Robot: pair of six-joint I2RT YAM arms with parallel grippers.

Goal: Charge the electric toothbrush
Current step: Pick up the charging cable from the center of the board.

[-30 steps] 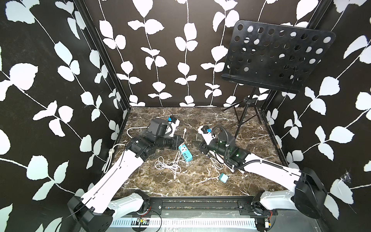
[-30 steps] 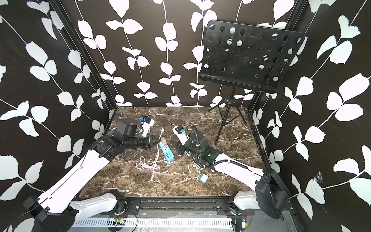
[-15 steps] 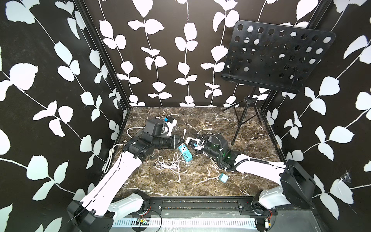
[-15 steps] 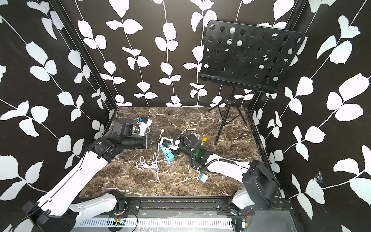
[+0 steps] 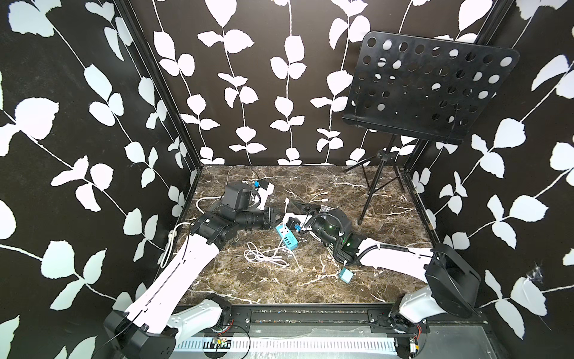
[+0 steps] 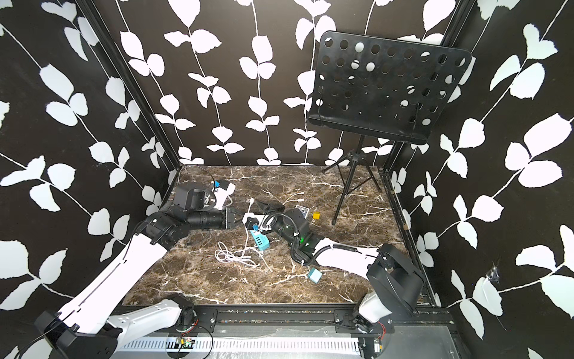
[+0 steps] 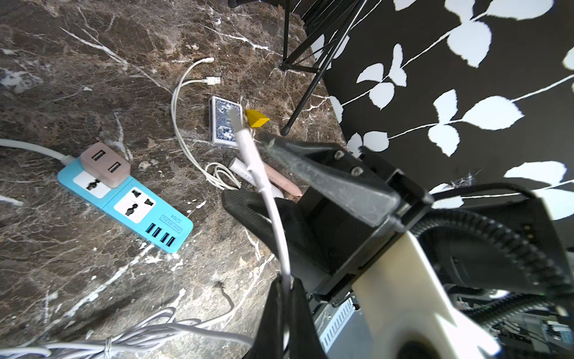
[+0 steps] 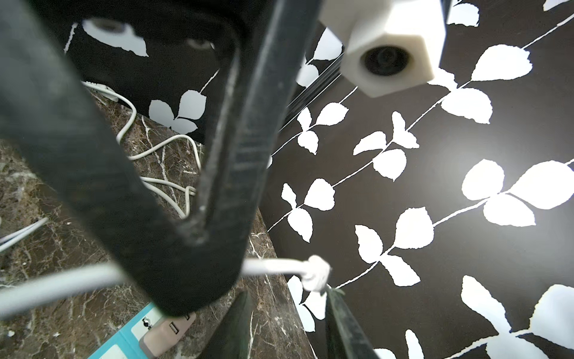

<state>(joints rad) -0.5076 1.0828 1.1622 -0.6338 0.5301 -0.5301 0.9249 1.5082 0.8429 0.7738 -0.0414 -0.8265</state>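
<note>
Mostly the toothbrush [image 7: 281,183] is hidden. In the left wrist view only part of its pink and white body shows, low on the table [image 7: 77,279] near the playing cards [image 7: 225,121]. The white cable [image 7: 273,211] crosses it and the right gripper [image 8: 287,293] cuts it off. The fingers of the left gripper [image 7: 284,289] are pressed together on this cable. The right fingers stand partly apart, and the end of the white cable appears between them, not gripped.

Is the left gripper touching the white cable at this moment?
Touching. In the left wrist view, the white cable runs between the closed jaws of the left gripper and is pinched there, with no gap.
</note>
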